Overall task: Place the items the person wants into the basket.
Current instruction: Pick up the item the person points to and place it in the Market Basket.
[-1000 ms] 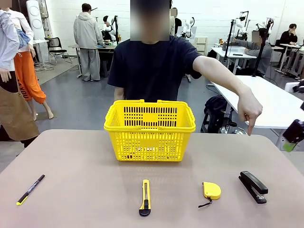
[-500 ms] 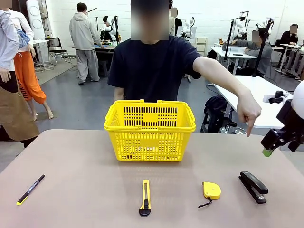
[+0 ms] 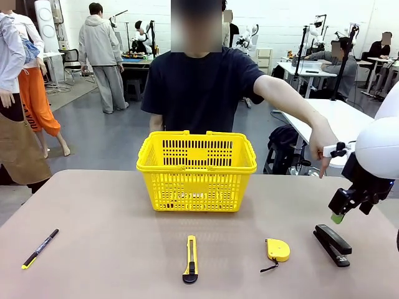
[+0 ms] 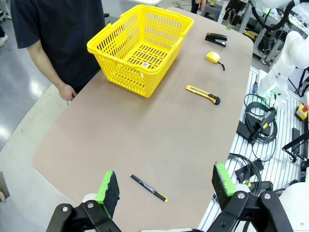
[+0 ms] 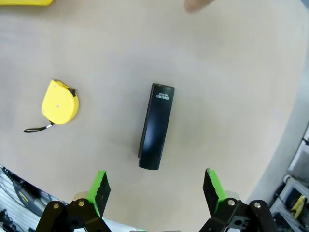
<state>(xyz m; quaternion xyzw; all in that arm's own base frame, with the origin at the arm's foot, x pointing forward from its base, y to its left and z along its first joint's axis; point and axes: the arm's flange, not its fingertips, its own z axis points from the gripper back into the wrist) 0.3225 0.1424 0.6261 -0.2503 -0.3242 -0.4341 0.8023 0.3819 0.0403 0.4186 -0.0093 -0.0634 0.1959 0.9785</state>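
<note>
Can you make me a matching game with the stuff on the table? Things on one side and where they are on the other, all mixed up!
Things:
1. stapler
2. tape measure
3. utility knife
4. pen

Places, seen from the front:
A. by the left edge of the table
B. straight in front of the basket
C. right below the open right gripper
D. between the utility knife and the stapler

Pairs: 1-C, 2-D, 3-B, 4-A.
</note>
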